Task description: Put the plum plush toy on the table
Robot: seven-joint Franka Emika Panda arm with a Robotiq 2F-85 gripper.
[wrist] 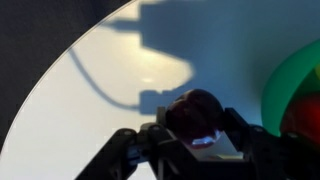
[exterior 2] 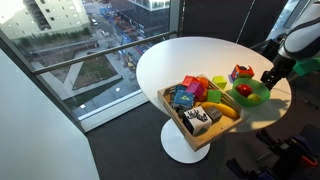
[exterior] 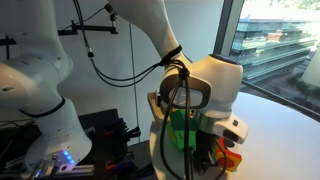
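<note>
In the wrist view my gripper (wrist: 198,125) is shut on the plum plush toy (wrist: 195,106), a dark maroon ball held between both fingers. It hangs above the white table (wrist: 110,90), close to the table's rounded edge, and casts a shadow on the top. In an exterior view my gripper (exterior 2: 270,76) is at the table's (exterior 2: 175,60) far right side, just beside the green bowl (exterior 2: 256,97). The plum is too small to make out there.
A green bowl (wrist: 290,85) holding a brighter red round toy (exterior 2: 244,90) lies right beside the gripper. A wooden box (exterior 2: 178,124) full of colourful toys stands at the table's front edge. An orange block (exterior 2: 240,72) sits behind the bowl. The arm (exterior: 200,85) blocks the table.
</note>
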